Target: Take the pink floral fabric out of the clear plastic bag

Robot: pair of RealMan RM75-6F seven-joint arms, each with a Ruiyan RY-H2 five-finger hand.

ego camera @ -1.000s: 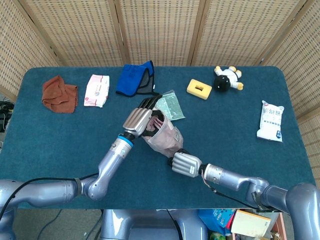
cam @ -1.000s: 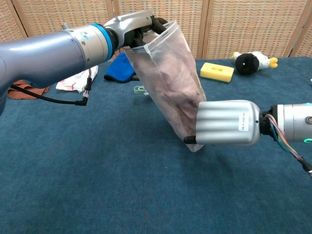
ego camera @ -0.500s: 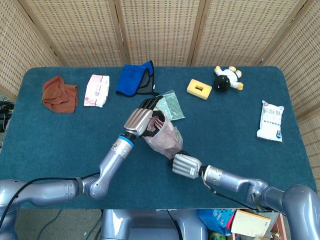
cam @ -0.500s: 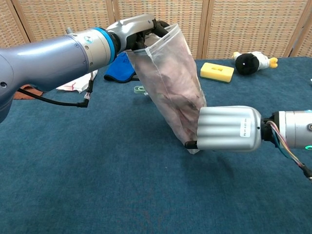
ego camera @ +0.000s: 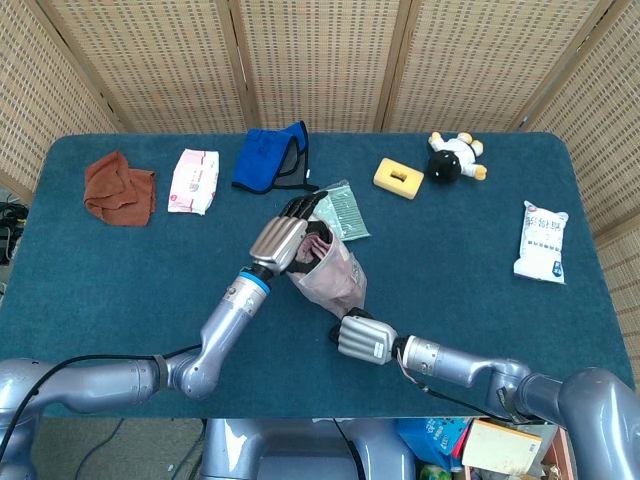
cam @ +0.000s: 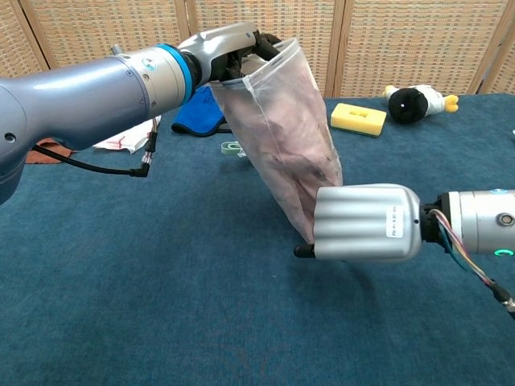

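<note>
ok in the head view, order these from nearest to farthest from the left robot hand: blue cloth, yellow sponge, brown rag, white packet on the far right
From the left robot hand:
1. Blue cloth, just behind it.
2. Yellow sponge, back right.
3. Brown rag, far left.
4. White packet, right edge.

The left hand (ego camera: 283, 240) stood at the mouth of the clear plastic bag (cam: 286, 137), its fingers holding the rim, so the way into the bag lay partly open from above. The right hand (cam: 366, 223) blocked the bag's lower end. Just beyond the left hand lay a green packet (ego camera: 343, 210) and, further off, a blue cloth (ego camera: 272, 157); both barred a low pass that way. To the left of the left hand the counter (ego camera: 120, 270) lay bare and open. To the right of the right hand open counter ran toward a white pouch (ego camera: 541, 241), well apart.
</note>
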